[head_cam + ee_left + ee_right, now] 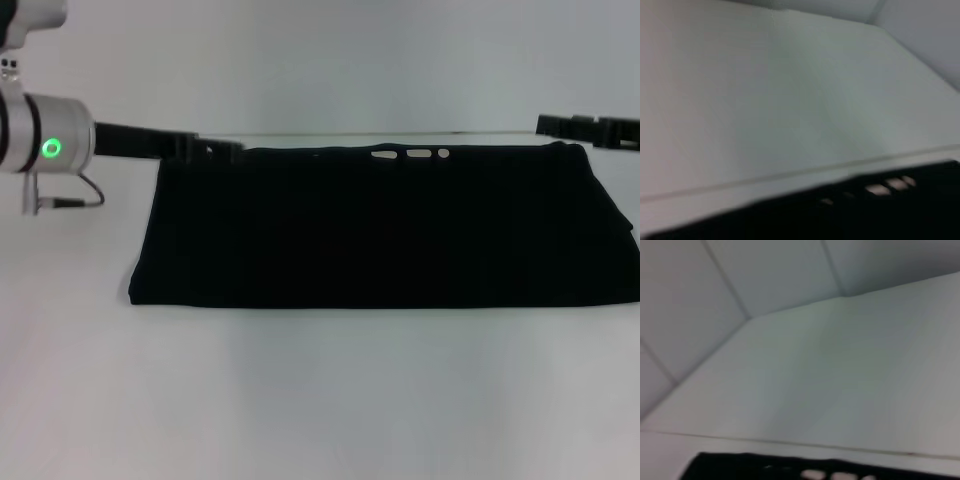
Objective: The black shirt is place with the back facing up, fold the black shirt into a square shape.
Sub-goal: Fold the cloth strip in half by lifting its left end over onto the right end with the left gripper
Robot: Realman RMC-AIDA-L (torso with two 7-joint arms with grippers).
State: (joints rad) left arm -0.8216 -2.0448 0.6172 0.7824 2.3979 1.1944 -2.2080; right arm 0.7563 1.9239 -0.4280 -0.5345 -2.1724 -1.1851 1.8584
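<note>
A: Black shirt (380, 225), a plain soft-fabric tee, lies as a wide dark band across the middle of the head view, on the pale white tabletop (320, 400). Its right end runs off the frame's right edge.

B: And the hands?

A: Left hand (215, 148), hard and black, sits at the shirt's upper left corner, at the end of a dark arm reaching in from the silver joint with a green ring light (50, 148) at the upper left. Right hand (570, 128) is at the upper right corner of the shirt.

B: Wide, narrow, holding fabric?

A: I cannot tell how wide either is, or whether the left holds fabric; the right is holding none. The wrist views show only the shirt's far edge (865, 210) (790, 467) low in frame and bare tabletop beyond.
</note>
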